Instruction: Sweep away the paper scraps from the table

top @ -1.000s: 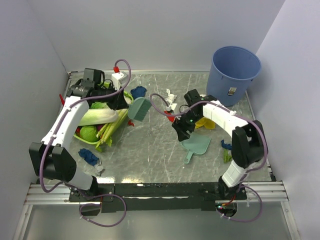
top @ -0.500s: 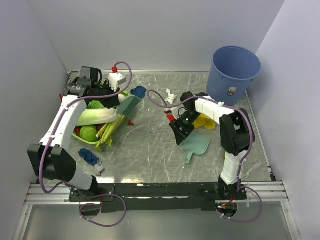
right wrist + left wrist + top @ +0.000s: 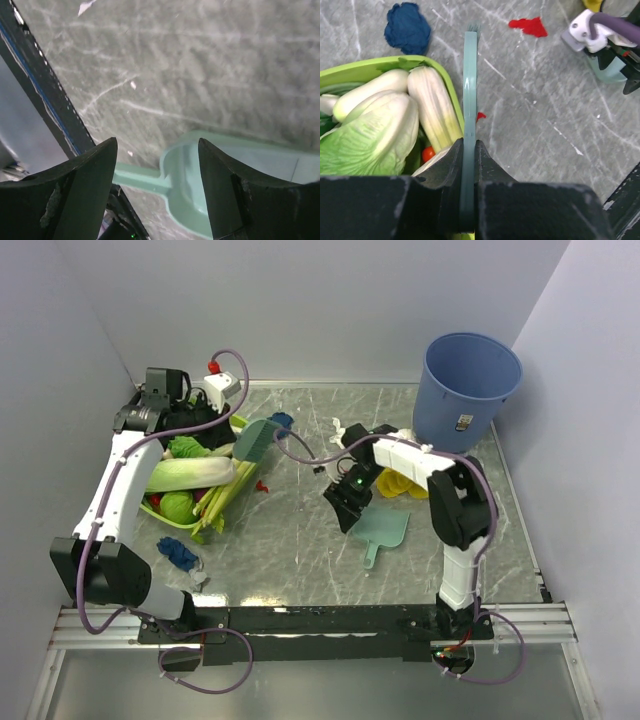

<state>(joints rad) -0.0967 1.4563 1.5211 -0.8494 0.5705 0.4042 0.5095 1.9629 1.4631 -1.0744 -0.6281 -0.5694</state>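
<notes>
On the table (image 3: 300,540), the right gripper (image 3: 157,150) gapes wide over the dustpan (image 3: 180,175), seemingly to grasp it. The left gripper (image 3: 468,150) clamps the brush (image 3: 470,75), aimed toward paper scraps (image 3: 408,27) at eleven and one o'clock.

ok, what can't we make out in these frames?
- Top view: yellow item mostly covered by the right arm; unidentifiable.
- Top view: right hand hides whether its fingertips touch the dustpan.
- Left wrist view: brush is edge-on in the left hand; bristle face unseen.
- Left wrist view: red scrap half hidden behind the brush.
- Right wrist view: dustpan blurred, cut off by the frame's right edge.
</notes>
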